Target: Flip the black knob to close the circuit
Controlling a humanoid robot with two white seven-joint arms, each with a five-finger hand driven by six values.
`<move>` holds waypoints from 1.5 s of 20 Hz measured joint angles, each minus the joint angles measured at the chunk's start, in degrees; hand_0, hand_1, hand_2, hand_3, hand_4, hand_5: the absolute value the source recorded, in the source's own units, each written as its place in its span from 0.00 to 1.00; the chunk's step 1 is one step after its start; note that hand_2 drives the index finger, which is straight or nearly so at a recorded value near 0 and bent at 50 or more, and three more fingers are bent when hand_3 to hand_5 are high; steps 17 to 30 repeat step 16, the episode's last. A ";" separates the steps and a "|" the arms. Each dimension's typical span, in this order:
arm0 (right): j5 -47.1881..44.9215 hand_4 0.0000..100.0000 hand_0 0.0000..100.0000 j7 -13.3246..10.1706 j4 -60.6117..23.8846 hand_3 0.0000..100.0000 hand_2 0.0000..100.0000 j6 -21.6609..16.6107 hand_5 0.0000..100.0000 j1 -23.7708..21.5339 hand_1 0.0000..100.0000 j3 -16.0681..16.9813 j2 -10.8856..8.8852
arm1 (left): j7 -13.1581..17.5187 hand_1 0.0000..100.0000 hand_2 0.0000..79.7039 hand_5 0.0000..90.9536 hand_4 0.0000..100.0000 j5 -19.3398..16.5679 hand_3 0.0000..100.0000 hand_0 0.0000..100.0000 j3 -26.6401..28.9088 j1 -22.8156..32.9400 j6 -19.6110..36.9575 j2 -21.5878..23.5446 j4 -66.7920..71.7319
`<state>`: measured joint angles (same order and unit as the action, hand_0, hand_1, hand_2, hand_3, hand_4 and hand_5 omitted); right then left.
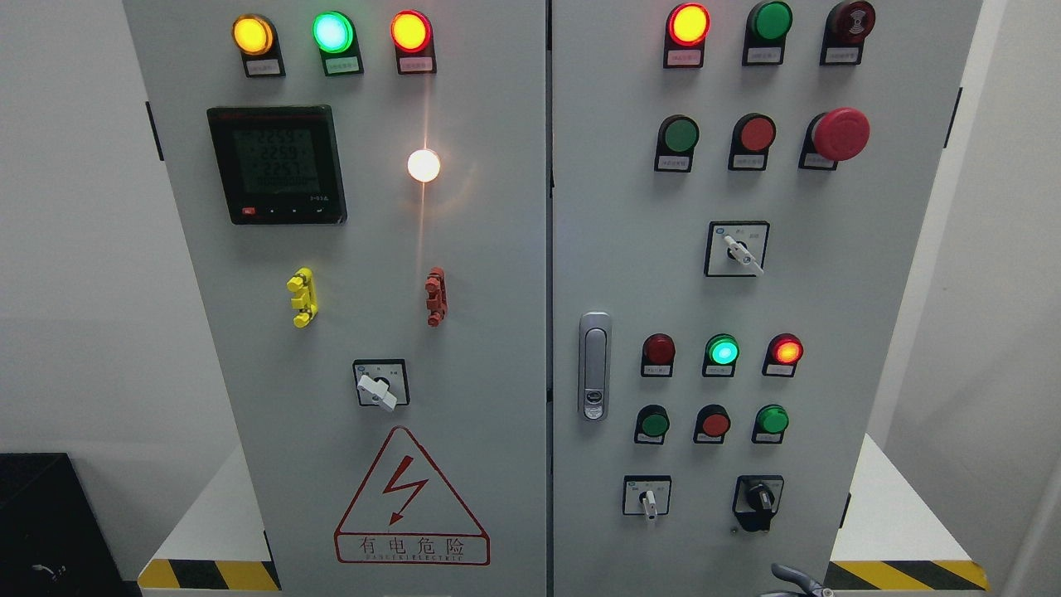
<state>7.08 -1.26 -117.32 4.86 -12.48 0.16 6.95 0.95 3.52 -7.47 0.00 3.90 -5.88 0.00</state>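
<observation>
We are at the approach: a hand [797, 579] barely shows at bottom right, its state unclear. Next we must raise it to the black knob [758, 500].

— What sort of place was it?
— An industrial electrical room or test lab. A grey two-door control cabinet [464, 332] filled the view.
— What showed that?
— Lit indicator lamps [332, 31] along the cabinet's top, a digital power meter [276, 164] below them, a high-voltage warning triangle [412, 497] lower down, and hazard striping [207, 574] at the cabinet's foot.
</observation>
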 measured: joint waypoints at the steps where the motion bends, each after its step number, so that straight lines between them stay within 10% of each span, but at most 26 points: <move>1: -1.22 0.03 0.00 0.72 0.19 0.04 0.00 -0.85 0.00 -0.23 0.00 -0.01 -0.01 | 0.00 0.56 0.00 0.00 0.00 0.00 0.00 0.12 0.00 0.00 0.00 0.00 0.00; 30: -7.24 0.00 0.00 2.73 3.45 0.00 0.00 -6.23 0.00 -1.32 0.00 -0.13 -0.06 | 0.00 0.56 0.00 0.00 0.00 0.00 0.00 0.12 0.00 0.00 -0.07 -0.01 0.00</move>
